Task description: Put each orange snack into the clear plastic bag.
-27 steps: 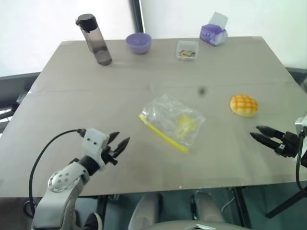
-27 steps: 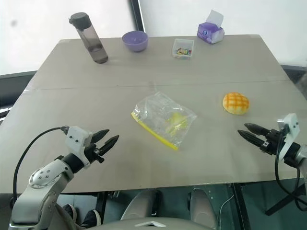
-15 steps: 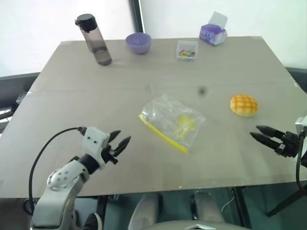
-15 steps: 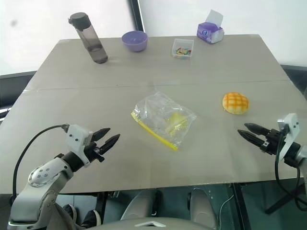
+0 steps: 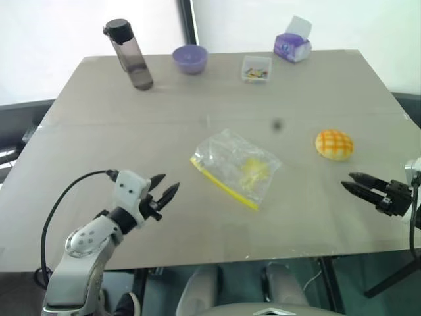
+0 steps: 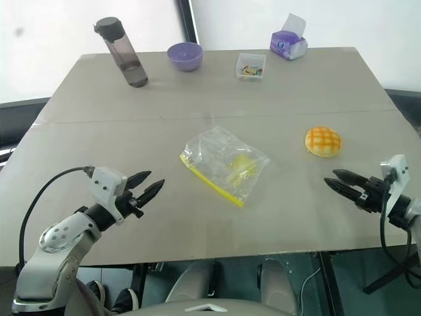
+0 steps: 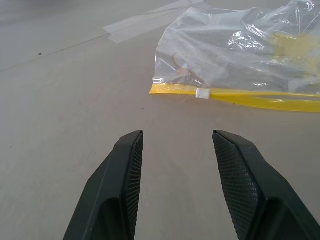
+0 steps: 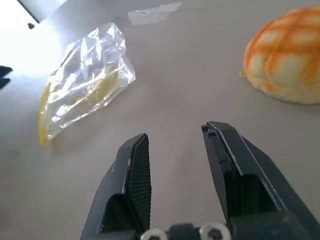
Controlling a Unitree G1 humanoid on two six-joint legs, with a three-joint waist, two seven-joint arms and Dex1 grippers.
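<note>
Left gripper point(image 5: 167, 189): fingers spread, nothing between them, hovering just over the grey table point(image 5: 99, 112). Ahead of its tips and a little toward the robot's right, near but not touching: clear plastic bag point(image 5: 237, 168), lying flat and crinkled. Long axis diagonal, along the yellow seal strip point(image 5: 223, 185), running from the end nearer this gripper toward the table's near edge on the robot's right; seal edge turned toward the robot, small white slider point(image 7: 202, 93) close to the strip's near-left end. Pale yellow bit visible through the plastic.

Right gripper point(image 6: 334, 181): fingers parted, empty, pointing inward toward the bag. Beyond its tips and slightly to the outer side, near but apart: orange snack point(image 6: 323, 141), round, dome up, criss-cross grid on top, flat side on the table; no long axis to tell. Bag well apart from this gripper, between the two arms.
</note>
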